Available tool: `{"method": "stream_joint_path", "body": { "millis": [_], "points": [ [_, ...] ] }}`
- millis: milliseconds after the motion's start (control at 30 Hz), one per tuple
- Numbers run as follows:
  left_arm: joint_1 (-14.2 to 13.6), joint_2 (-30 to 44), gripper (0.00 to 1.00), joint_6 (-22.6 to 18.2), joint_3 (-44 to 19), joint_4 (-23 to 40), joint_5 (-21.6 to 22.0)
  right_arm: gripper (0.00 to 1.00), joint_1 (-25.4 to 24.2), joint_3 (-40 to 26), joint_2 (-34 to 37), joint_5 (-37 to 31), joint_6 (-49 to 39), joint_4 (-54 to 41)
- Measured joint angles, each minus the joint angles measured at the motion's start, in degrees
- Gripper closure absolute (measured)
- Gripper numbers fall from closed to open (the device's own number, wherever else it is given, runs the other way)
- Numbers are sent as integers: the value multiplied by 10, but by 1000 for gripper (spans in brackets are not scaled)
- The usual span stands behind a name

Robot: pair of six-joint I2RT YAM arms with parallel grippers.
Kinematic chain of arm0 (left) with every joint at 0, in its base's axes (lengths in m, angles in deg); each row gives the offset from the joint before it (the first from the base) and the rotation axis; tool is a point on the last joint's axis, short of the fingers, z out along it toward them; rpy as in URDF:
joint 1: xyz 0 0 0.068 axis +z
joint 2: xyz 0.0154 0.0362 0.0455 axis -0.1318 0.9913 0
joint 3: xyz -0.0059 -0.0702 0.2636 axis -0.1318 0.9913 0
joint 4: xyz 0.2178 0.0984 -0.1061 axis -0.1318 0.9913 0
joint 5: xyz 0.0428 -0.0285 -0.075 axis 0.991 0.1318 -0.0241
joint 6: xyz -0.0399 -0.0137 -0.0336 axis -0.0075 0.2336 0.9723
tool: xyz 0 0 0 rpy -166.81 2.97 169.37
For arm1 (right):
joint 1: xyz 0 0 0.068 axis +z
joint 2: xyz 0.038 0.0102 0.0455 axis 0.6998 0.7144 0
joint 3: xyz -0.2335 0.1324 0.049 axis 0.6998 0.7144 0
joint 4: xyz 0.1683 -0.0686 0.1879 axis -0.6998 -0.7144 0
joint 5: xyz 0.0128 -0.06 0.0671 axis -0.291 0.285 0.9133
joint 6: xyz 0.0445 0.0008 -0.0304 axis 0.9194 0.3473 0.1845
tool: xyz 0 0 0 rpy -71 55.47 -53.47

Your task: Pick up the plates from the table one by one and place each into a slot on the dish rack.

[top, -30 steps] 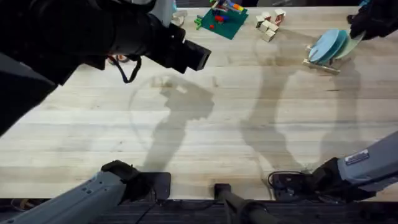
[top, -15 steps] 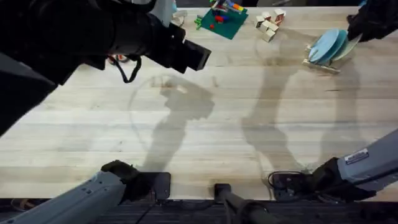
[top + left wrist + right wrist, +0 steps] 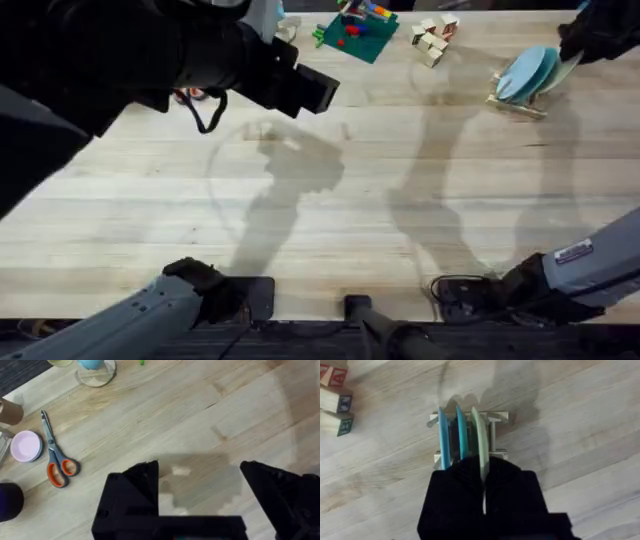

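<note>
The right gripper stays clamped on the pale green plate — lowered further into the dish rack slot beside the turquoise plate; release looks next. Left gripper hovers wide open, empty.

Orange-handled scissors lie flat on the desk beside a small pink round dish. Wooden blocks sit piled at the far edge, near a green board carrying small bright pieces.
</note>
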Motion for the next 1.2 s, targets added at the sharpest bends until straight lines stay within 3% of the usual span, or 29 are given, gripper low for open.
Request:
{"method": "stream_joint_path", "body": {
  "millis": [1067,1200],
  "points": [
    [0,0,8,0,0,0,0,969,0,0,39,0,9,-3],
    [0,0,8,0,0,0,0,916,0,0,39,1,9,-3]
  ]
}}
